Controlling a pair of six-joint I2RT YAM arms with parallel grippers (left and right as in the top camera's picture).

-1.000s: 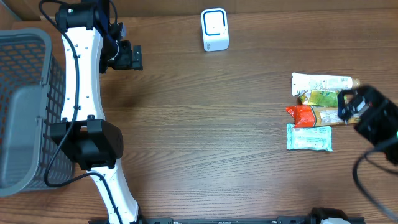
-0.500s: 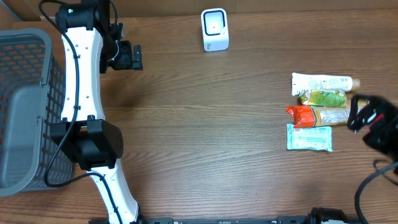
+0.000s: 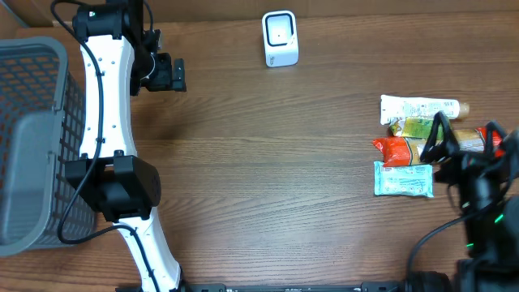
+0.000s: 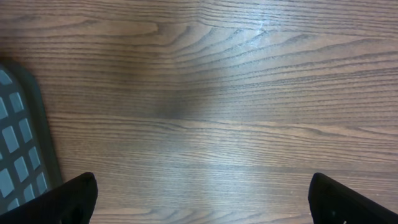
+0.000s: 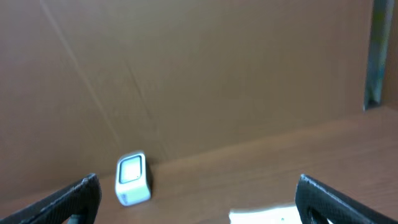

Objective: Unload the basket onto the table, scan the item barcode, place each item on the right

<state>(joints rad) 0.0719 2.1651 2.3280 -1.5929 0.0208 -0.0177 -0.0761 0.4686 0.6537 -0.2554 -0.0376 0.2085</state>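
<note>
The packets (image 3: 396, 151) are laid crosswise on the bench (image 3: 284, 170), well right of the scanner (image 3: 280, 38); the right hand (image 3: 468, 139) (fingers spread, empty) is poised at their right ends, far nearer than the spread left hand (image 3: 166, 75) left of the scanner.

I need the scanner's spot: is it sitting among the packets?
No, the white scanner stands alone, well apart from the packets clustered at the right.
</note>
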